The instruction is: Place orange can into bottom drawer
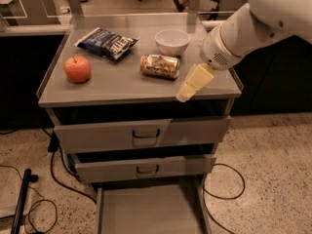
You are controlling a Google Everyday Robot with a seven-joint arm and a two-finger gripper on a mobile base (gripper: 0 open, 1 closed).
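Note:
The orange can [160, 66] lies on its side on the grey cabinet top [122, 84], in front of a white bowl. The bottom drawer [148, 211] is pulled out below, its flat floor bare. My gripper [193, 84], cream-coloured on a white arm coming from the upper right, hangs over the top's front right part, just right of the can and slightly nearer. It does not touch the can.
A round orange-red apple [78, 68] sits at the left of the top. A dark blue chip bag [107, 43] lies at the back left. The white bowl [172, 41] is behind the can. Two upper drawers [141, 134] are closed. Cables [58, 179] lie on the floor.

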